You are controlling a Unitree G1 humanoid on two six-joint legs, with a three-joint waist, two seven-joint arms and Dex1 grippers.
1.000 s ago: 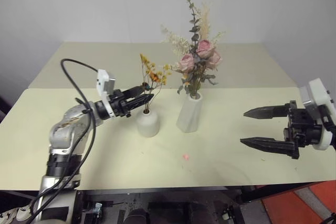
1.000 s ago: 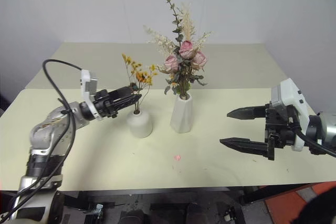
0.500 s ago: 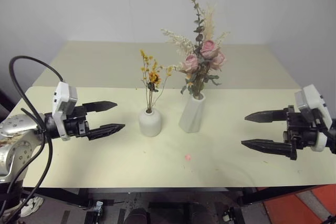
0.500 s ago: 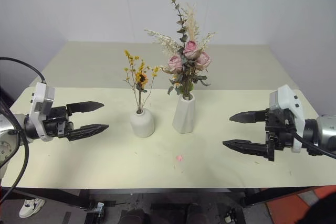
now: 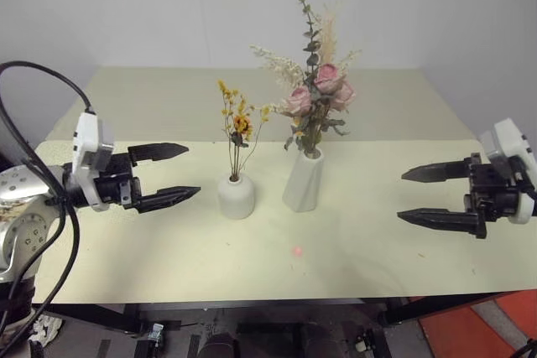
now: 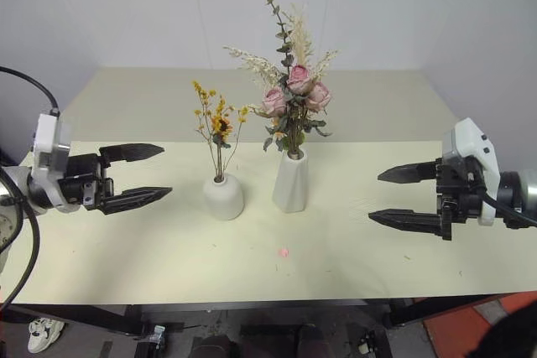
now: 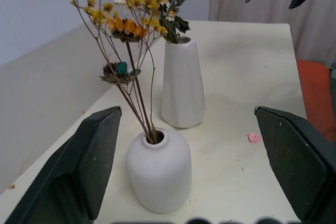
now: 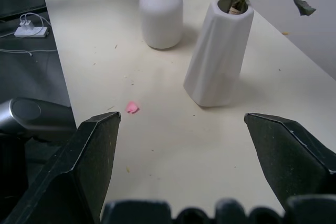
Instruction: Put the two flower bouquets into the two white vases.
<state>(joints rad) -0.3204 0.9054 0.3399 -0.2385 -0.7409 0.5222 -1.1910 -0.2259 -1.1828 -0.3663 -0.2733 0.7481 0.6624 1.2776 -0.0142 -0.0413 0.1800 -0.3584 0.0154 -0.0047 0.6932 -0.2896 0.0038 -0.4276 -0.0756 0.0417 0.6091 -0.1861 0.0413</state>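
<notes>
We see the thin sprig of yellow-orange dried flowers (image 5: 237, 127) standing in the short rounded white vase (image 5: 236, 197), and the fuller bunch of pink roses, green sprigs and cream grasses (image 5: 317, 96) in the tall faceted white vase (image 5: 304, 180) just beside it, mid-table (image 5: 151, 249). A small pink petal (image 5: 297, 251) lies in front. Our left gripper (image 5: 177, 175) and right gripper (image 5: 418, 195) hover well apart on either side, fingers spread, empty.

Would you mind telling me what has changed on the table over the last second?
The left pincer let go of the yellow sprig in the squat vase, opened and drew back toward the table's left side. The sprig stands on its own in the vase. The right pincer remains open on the right; the rose bouquet, the tall vase and the pink scrap are unchanged.
</notes>
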